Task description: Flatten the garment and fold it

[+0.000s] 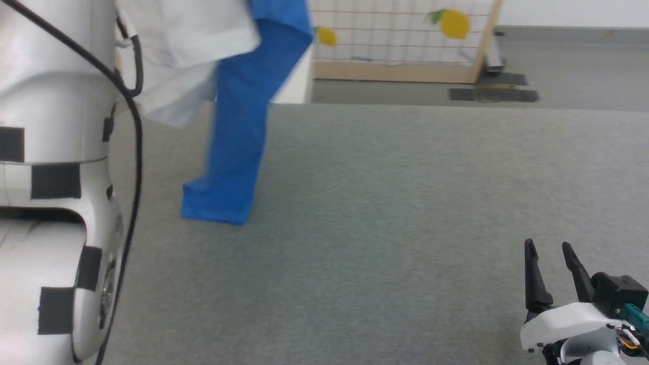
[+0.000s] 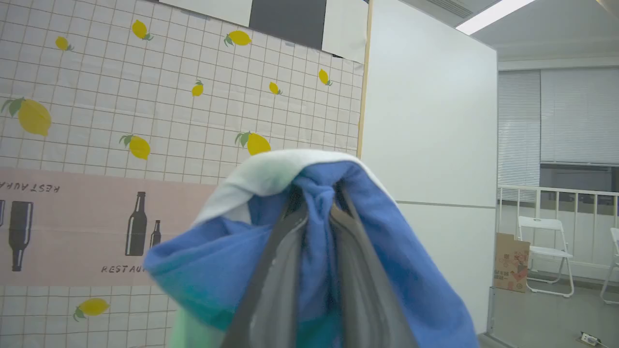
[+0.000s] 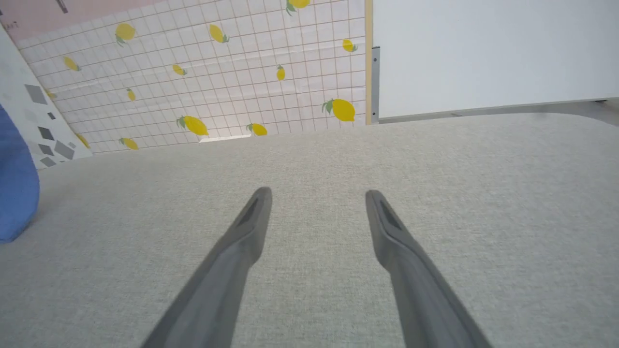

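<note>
The garment [image 1: 238,126], white with bright blue parts, hangs from above at the upper left of the head view, a blue length reaching down to the grey table [image 1: 405,203]. In the left wrist view my left gripper [image 2: 316,195] is shut on a bunch of the garment [image 2: 387,251], blue and white cloth draped over both fingers. My right gripper [image 1: 547,251] stands open low over the table at the lower right, nothing between its fingers [image 3: 251,212]. A blue edge of the garment [image 3: 14,188] shows at the far left of the right wrist view.
My pale left arm [image 1: 56,177] with its black cable fills the left side of the head view. Beyond the table's far edge stands a lemon-patterned screen [image 1: 400,35]. A white partition [image 2: 430,145] and folding chairs [image 2: 546,251] stand farther off.
</note>
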